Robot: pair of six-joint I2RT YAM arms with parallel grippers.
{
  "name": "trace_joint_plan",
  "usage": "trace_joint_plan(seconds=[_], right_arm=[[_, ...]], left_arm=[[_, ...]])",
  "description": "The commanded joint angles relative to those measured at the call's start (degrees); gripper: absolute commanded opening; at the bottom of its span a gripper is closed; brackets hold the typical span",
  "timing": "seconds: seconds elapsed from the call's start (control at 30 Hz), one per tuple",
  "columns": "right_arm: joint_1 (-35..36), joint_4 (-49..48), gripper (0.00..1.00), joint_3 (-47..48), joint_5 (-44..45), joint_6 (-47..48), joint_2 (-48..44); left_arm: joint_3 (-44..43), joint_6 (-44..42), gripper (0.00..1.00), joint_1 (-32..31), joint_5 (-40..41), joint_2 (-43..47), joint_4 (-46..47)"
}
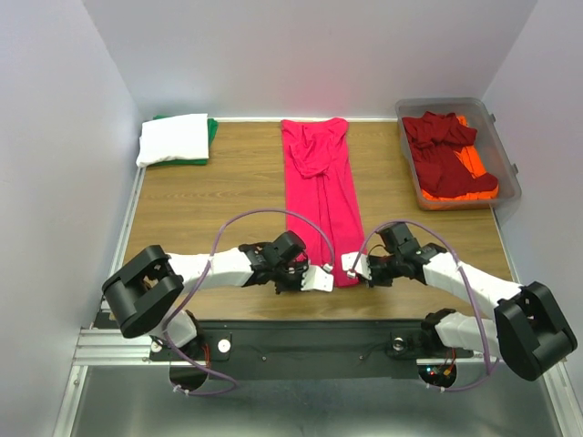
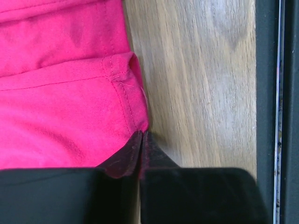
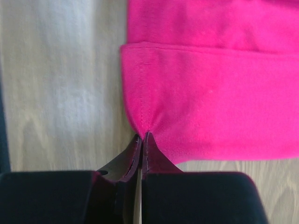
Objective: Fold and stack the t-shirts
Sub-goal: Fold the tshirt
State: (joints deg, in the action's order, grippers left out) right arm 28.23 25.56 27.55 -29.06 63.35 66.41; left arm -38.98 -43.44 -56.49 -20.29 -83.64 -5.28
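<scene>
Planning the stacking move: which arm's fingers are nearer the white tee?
Left. Left fingers pinch the pink tee's near-left corner, white tee far-left of it; right fingers pinch the near-right corner, farther off.

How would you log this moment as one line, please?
left fingers: shut on pink t-shirt hem corner | right fingers: shut on other hem corner | shirt: flat, folded lengthwise | stack: white t-shirt over green t-shirt

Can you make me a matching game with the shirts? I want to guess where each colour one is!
Shirts:
1. pink t-shirt
2. white t-shirt
3. dark red t-shirt

Places:
A. inside the clear bin, far right
B. laid out long in the middle
C. folded up in the far left corner

Pairs: 1-B, 2-C, 3-A
</scene>
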Motion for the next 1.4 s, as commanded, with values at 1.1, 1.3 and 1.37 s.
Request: trace_joint_plan(seconds=[1.1,1.3,1.37], right_arm=[[-6.52,5.64,0.01,20.88,-1.00,-1.04,8.82],[-6.43,8.88,0.01,18.07,-3.72,1.42,6.01],[-6.26,11.17,0.00,16.58,-3.99,2.99,4.96]], left_arm=[[-19.56,-10.01,0.01,15.62,-14.69,-3.29,-21.71],[-17.27,-9.56,0.01,13.69,-15.83,-2.23,-22.40],[-15.87,-10.17,0.01,12.29,-15.30,-1.71,-22.84]])
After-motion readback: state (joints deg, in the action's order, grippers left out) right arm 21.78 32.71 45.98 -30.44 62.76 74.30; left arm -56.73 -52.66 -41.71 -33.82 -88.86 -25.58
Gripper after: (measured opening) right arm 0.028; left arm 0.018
